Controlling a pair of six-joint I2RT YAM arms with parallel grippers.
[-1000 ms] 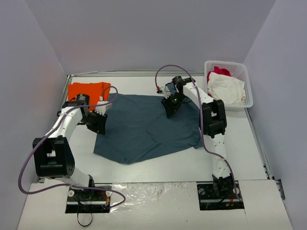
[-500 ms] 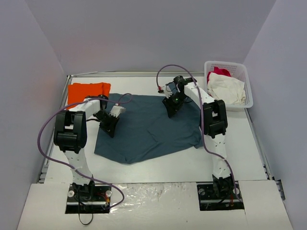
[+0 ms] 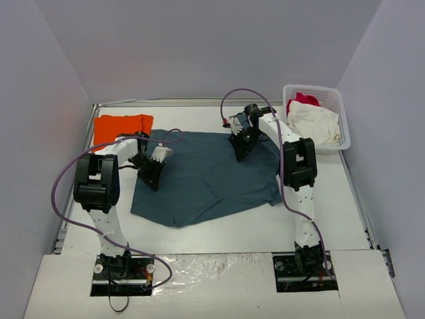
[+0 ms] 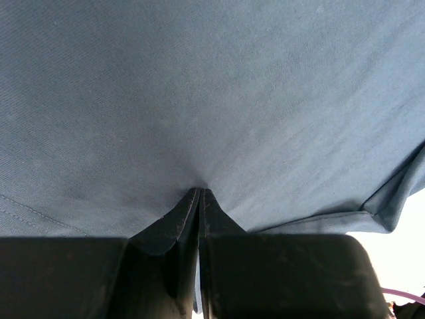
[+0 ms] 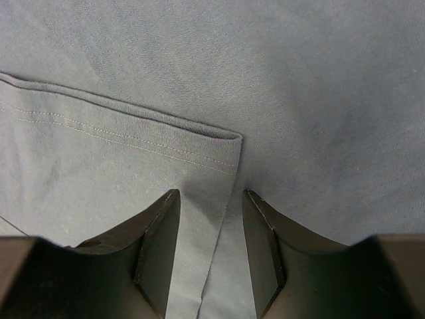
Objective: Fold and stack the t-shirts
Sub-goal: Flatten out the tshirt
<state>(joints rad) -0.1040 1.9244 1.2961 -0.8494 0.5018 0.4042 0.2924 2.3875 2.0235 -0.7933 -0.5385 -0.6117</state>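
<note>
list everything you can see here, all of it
blue t-shirt: one, slate blue, spread flat mid-table
orange t-shirt: one, bright orange, folded at the far left corner
basket: one, white, far right corner
white garment: one, white, in the basket
red garment: one, red-pink, in the basket behind the white one
table: one, white
cables: two, purple, one along each arm
arms: two, white and black, at the near edge
left pincer: black, shut on the blue t-shirt near its left side
right pincer: black, open, astride a hemmed edge of the blue t-shirt
</note>
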